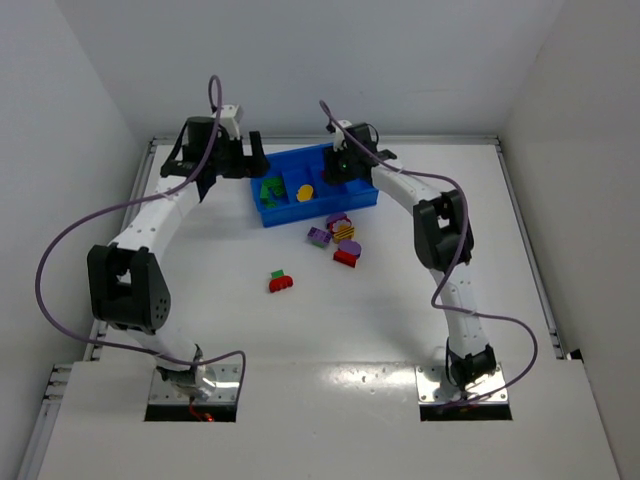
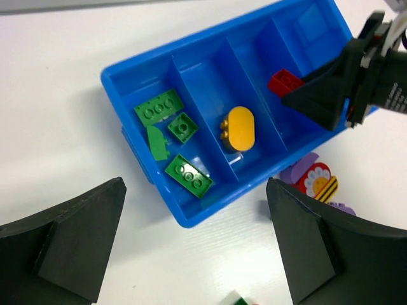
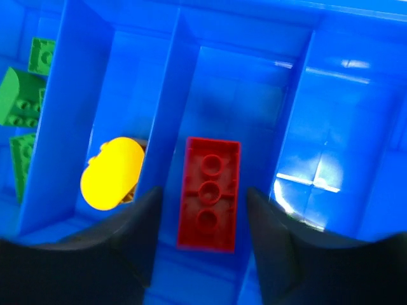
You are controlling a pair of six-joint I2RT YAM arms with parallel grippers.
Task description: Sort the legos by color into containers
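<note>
The red brick (image 2: 284, 82) lies studs-down in the third compartment of the blue tray (image 2: 184, 216), counting from the green end. It sits directly between the fingers of the right gripper (image 3: 203, 190). Its long axis runs away from the wrist, parallel to the finger faces and to the dividers. On my right wrist feed a strip of blue shows on each side of the brick. I read those jaws as parted about halfway and gripping nothing. I judge the brick to be resting on the compartment floor, though I can't see the contact itself. The move I'd call next is a straight lift, because any sideways drift would carry a finger into the brick or a divider.

One compartment over from those jaws is the yellow piece (image 2: 238, 129), and past that are the green bricks (image 2: 181, 127).

The left gripper (image 2: 195, 184) hangs over the green end of the tray, spread wide and holding nothing. The loose cluster (image 1: 340, 235) of purple, yellow and red bricks lies on the table (image 1: 400, 300) just outside its right finger. From the right jaws it lies back toward the bases, and I judge the right arm the nearer one. The red-and-green pair (image 1: 280, 281) lies farther back, roughly between the arms, with the left arm perhaps closer.
</note>
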